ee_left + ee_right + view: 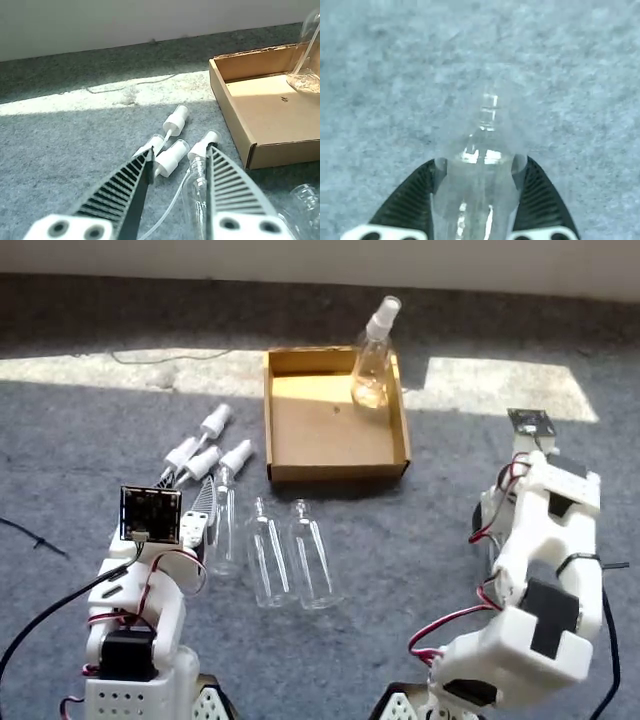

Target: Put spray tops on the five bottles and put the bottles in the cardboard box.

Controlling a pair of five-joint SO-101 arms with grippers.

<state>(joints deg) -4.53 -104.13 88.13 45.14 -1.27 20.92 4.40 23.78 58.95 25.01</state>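
The left pincer (pixel 180 150) is part open, low over the grey carpet (pixel 80 440), its fingers (pixel 131 192) above and to the left of a lying bottle's (pixel 195 192) neck; four loose spray tops (pixel 203 462) lie clustered just beyond it, left of the cardboard box (pixel 285 472); three uncapped bottles (pixel 268 555) lie side by side on the carpet between the arms; one capped bottle (pixel 372 365) stands upright in the box's far right corner; the right pincer (pixel 480 165) pinches a clear bottle (pixel 480 150) by its shoulder, neck pointing away over the carpet.
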